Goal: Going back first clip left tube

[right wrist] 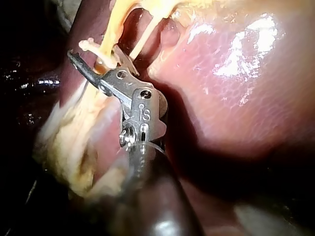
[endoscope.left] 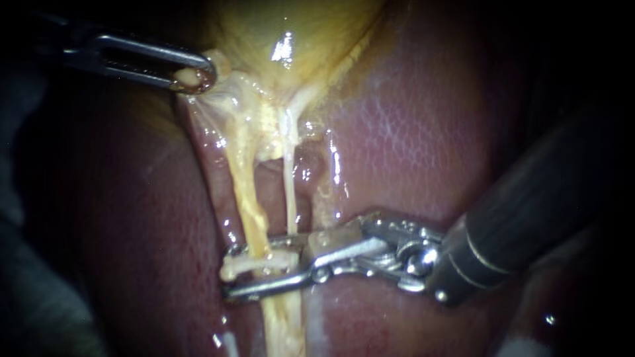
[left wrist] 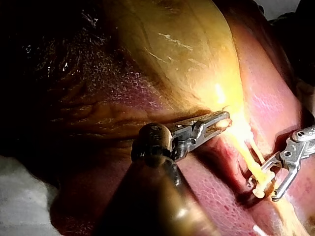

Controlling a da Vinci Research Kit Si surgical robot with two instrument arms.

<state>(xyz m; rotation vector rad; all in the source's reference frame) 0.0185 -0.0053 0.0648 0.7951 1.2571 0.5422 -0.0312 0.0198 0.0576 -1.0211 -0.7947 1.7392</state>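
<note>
Two tubes run down from the gallbladder (endoscope.left: pixel 291 33): a thick yellow left tube (endoscope.left: pixel 246 198) and a thin white right tube (endoscope.left: pixel 289 188). A pale clip (endoscope.left: pixel 261 263) lies across the left tube. My right instrument (endoscope.left: pixel 229 272) comes in from the right with its jaws open, one above and one below the clip and tube. Its wrist view shows the same jaws (right wrist: pixel 93 56) straddling the clip (right wrist: pixel 91 45). My left instrument (endoscope.left: pixel 195 78) is shut on a fold of gallbladder tissue at the upper left, holding it taut (left wrist: pixel 224 119).
Pink, wet liver (endoscope.left: pixel 410 132) surrounds the tubes on both sides. In the left wrist view the right instrument (left wrist: pixel 266 189) shows ahead of and beside the left one, below the yellow gallbladder (left wrist: pixel 182 54).
</note>
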